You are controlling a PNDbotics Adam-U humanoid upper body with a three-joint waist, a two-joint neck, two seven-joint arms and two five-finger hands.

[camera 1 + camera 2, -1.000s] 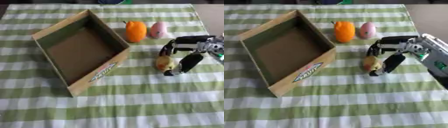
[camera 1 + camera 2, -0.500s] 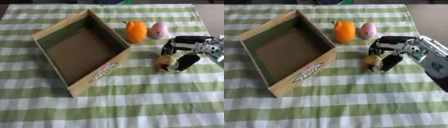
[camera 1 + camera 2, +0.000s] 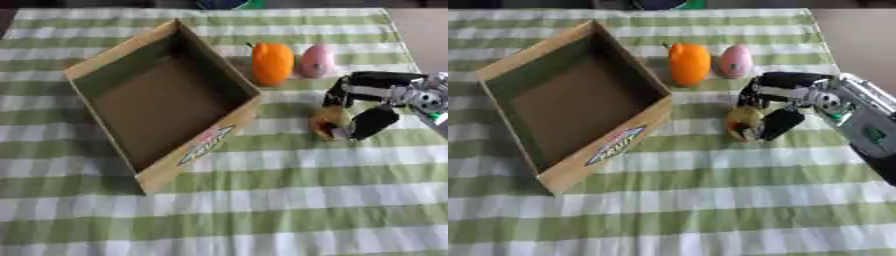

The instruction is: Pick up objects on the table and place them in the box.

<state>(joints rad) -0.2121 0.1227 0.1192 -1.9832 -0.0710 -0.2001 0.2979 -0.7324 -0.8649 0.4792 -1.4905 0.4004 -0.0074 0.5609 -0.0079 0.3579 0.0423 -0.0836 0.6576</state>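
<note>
A table covered with a green and white checked cloth (image 3: 262, 210) fills the view. One open brown cardboard box (image 3: 157, 105) sits on its left half, turned at an angle and holding nothing. A printed label (image 3: 203, 145) with red and green marks runs along the box's near outer wall; its writing cannot be read.

One robot arm, black with silver joints, reaches in from the right edge. Its right hand (image 3: 785, 102) is curled around one small rounded yellowish-brown object (image 3: 744, 122), fingers over the far side and thumb on the near right side. The object appears to rest on the cloth just right of the box's right corner.

Beyond the hand lie two more objects, close side by side: one orange pepper-shaped item (image 3: 272, 62) nearest the box, and one pink egg-shaped item (image 3: 317, 60) to its right.

Compared with a second ago, the thumb has closed in against the yellowish-brown object, which has stayed in the same spot. The left hand is not in view.
</note>
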